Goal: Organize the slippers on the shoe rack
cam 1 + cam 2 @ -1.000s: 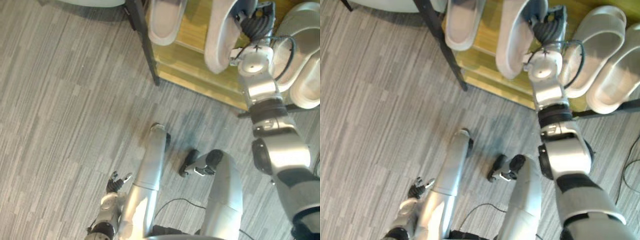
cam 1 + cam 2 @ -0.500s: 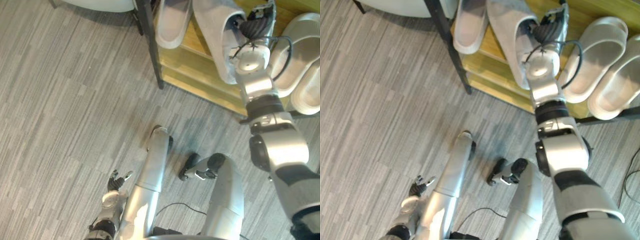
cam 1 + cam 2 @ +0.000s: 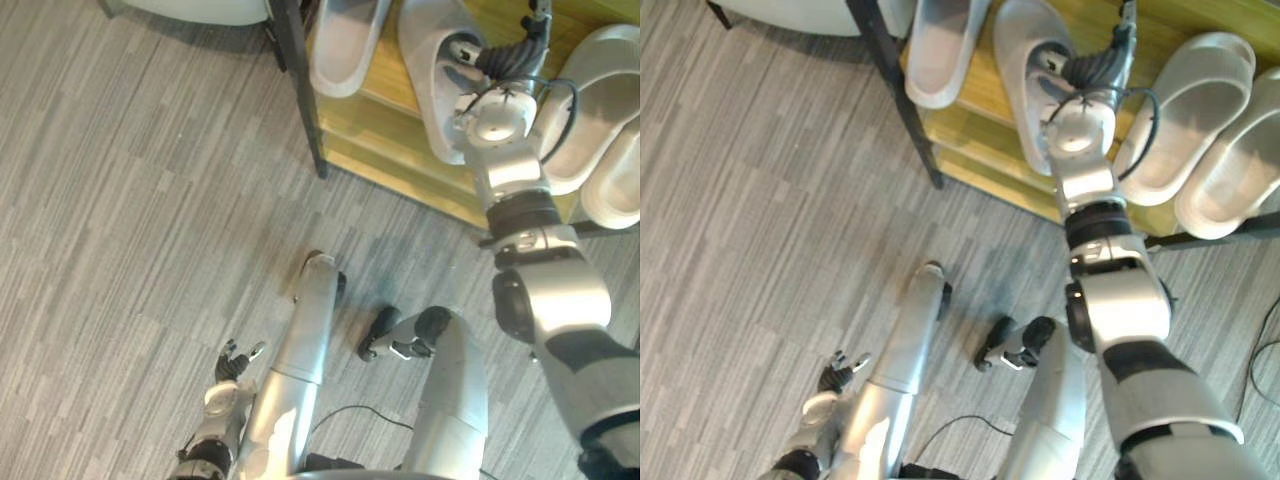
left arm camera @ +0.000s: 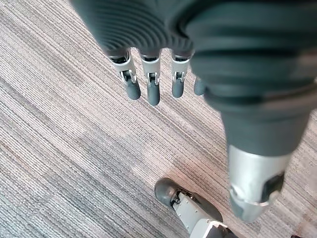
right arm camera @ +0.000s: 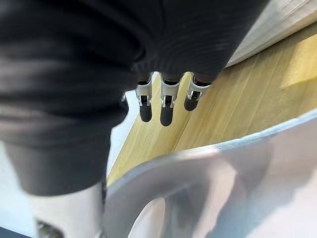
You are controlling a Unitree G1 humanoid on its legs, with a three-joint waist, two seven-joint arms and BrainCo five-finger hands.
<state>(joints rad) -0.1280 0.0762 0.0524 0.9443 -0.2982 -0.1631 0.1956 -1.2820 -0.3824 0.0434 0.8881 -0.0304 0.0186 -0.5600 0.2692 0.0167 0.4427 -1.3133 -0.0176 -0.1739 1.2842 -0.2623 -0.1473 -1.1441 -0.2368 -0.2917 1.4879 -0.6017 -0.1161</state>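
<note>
A grey slipper [image 3: 432, 95] lies sole-down on the wooden shoe rack shelf [image 3: 385, 150], its heel toward me. My right hand [image 3: 500, 60] hovers right above its strap, open. In the right wrist view its fingers [image 5: 166, 106] point straight out over the bare wood, and the slipper's strap [image 5: 223, 183] sits just below them. A matching slipper [image 3: 345, 45] rests to the left on the same shelf. Two paler slippers [image 3: 590, 110] lie at the right end. My left hand [image 3: 232, 362] hangs low over the floor, its fingers [image 4: 152, 89] relaxed and holding nothing.
The rack's black post [image 3: 300, 90] stands at its left corner. A pale rounded object [image 3: 190, 6] sits on the floor left of the rack. Grey plank flooring [image 3: 130, 230] stretches in front.
My right hand has opened and let go of the grey slipper, which went from tilted in the grip to lying flat on the shelf. The view shifted slightly. The left hand stayed put.
</note>
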